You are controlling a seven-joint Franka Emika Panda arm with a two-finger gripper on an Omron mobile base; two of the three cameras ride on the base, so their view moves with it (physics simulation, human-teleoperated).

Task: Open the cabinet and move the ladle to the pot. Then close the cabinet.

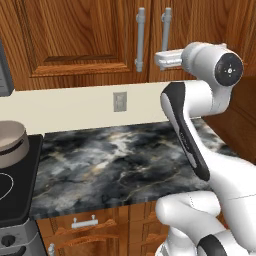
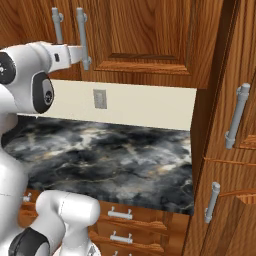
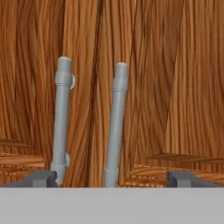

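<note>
From the left base view my arm reaches up toward the cabinet (image 1: 80, 40), my gripper (image 1: 161, 59) level with the lower ends of its two grey handles (image 1: 140, 40); the doors are shut, and a pot (image 1: 11, 142) sits on the stove at the far left. From the right base view my hand sits just beside the handles. In the hand view my fingertips (image 3: 41, 178) stand wide apart (nothing between them), both handles rising ahead
</note>
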